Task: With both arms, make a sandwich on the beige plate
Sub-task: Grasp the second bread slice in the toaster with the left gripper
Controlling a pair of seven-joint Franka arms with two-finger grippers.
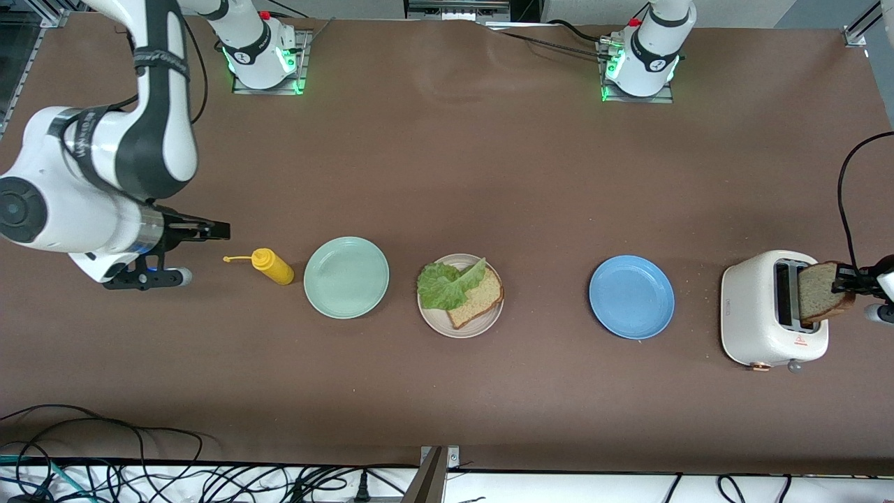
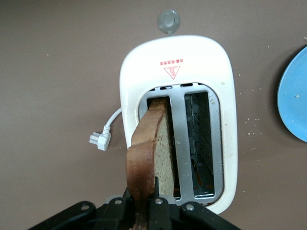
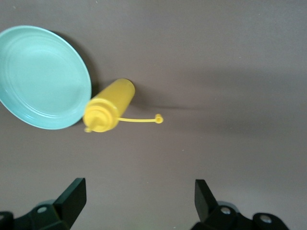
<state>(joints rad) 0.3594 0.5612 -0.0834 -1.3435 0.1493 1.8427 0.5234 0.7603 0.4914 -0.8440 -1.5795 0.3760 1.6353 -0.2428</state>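
Row of things lay across desk (image 1: 447,175). Beige plate (image 1: 438,323) at middle carried one bread slice (image 1: 482,302) with lettuce leaf (image 1: 447,285) on top. Toward right arm's end – green plate (image 1: 346,277), then yellow bottle (image 1: 274,266), cap off on its strap. Toward left arm's end – blue plate (image 1: 631,297), then white toaster (image 1: 758,314). Left tool (image 1: 841,281) clamped second bread slice (image 1: 821,293), slice tilted, partly in toaster slot. Right tool (image 1: 225,229) waited above desk beside bottle, fingers (image 3: 72,196) spread wide, holding nothing.
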